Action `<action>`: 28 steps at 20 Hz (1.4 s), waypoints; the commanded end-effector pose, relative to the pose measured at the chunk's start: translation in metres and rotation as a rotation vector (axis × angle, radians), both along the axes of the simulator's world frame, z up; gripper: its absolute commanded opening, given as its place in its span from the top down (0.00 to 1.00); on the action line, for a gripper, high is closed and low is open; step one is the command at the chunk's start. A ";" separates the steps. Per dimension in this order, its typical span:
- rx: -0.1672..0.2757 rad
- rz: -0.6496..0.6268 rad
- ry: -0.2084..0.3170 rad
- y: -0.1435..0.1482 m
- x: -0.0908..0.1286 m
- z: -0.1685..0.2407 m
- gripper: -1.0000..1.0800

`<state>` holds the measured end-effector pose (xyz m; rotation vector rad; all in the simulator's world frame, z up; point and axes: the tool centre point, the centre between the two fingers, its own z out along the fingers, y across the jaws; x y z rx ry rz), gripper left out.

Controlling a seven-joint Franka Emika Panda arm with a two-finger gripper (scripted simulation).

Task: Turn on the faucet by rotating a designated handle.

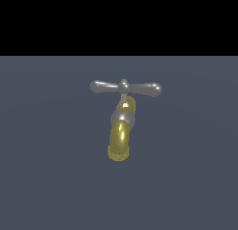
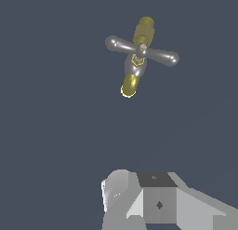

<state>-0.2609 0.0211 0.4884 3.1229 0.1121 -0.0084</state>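
Since the handle [image 1: 125, 87] spans the faucet [image 1: 121, 133] crosswise, both ends are reachable; gripper [image 2: 139, 196] spacing cannot be told (fingers unseen).

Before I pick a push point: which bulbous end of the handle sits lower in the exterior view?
The end on the exterior view's right; the handle slopes slightly down toward it, and the other end sits higher.
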 end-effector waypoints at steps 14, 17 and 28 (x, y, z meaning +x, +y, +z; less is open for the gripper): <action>0.001 0.098 0.001 -0.015 0.004 -0.022 1.00; 0.002 0.149 0.001 -0.022 0.006 -0.033 1.00; 0.005 0.395 0.003 -0.056 0.024 -0.089 1.00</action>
